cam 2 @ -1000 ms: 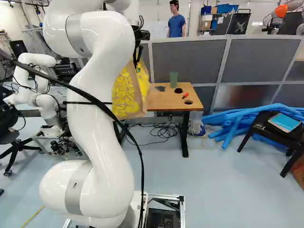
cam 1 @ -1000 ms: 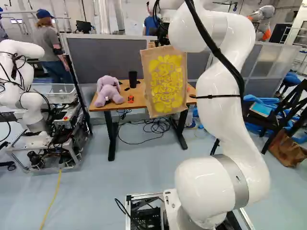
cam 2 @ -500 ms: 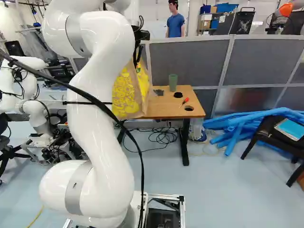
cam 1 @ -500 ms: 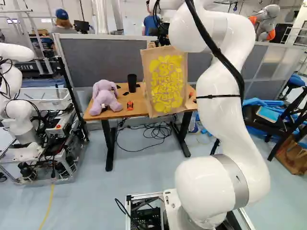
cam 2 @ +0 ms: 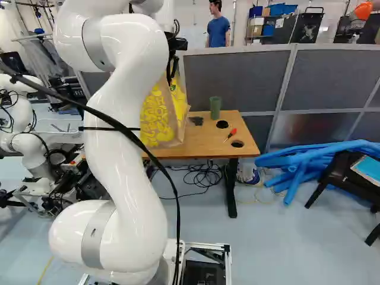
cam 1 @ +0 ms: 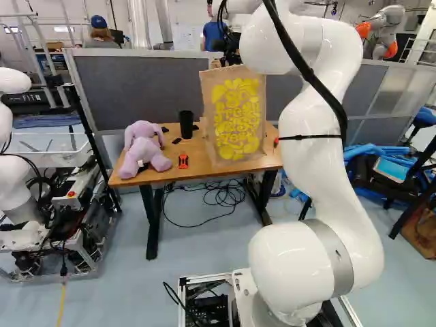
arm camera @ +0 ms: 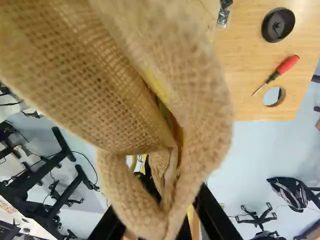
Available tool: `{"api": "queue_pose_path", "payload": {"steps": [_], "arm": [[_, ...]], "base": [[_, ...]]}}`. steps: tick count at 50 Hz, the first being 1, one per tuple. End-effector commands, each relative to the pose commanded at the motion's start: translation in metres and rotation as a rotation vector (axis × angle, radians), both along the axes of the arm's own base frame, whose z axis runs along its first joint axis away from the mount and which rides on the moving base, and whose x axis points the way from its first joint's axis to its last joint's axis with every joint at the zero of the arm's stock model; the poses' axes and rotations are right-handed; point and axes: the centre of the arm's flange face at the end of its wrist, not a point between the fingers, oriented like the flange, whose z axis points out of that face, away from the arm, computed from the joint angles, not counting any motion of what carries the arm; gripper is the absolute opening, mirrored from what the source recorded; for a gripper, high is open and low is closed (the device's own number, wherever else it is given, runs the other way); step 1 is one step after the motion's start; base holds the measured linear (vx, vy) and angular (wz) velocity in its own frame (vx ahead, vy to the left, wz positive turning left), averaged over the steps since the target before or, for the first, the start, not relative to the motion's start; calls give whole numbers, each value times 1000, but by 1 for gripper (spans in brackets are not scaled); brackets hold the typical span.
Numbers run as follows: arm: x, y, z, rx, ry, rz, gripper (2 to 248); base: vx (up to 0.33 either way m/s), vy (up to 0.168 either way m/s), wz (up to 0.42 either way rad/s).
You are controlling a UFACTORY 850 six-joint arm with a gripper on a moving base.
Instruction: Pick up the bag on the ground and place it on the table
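The hand (cam 2: 171, 74) is clamped on the top of the bag (cam 1: 237, 116), which hangs upright in front of or over the desk (cam 2: 202, 142); I cannot tell if its bottom touches. A purple plush toy (cam 1: 142, 146) sits near a dark cup (cam 1: 186, 122).

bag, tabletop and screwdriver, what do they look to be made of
The bag looks like burlap or jute, matt and rough: a coarse open weave with fuzzy edges. The tabletop is smooth, with fine wood-like grain: wood or a wood-look laminate, I can't tell which. The screwdriver seems to have a smooth red plastic handle and a thin, probably metal shaft.
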Motion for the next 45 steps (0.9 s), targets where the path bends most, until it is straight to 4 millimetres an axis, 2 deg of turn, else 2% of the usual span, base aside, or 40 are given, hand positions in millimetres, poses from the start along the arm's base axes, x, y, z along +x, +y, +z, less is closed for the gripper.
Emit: {"api": "queue_pose_path", "payload": {"steps": [12,37,45], "arm": [[4,0,0,0,-8,0,22],[5,0,0,0,-9,0,22],[5,0,0,-6,-5,-49,22]], "base": [[118,1,-12],[-8,1,2],[0,0,0]]}}
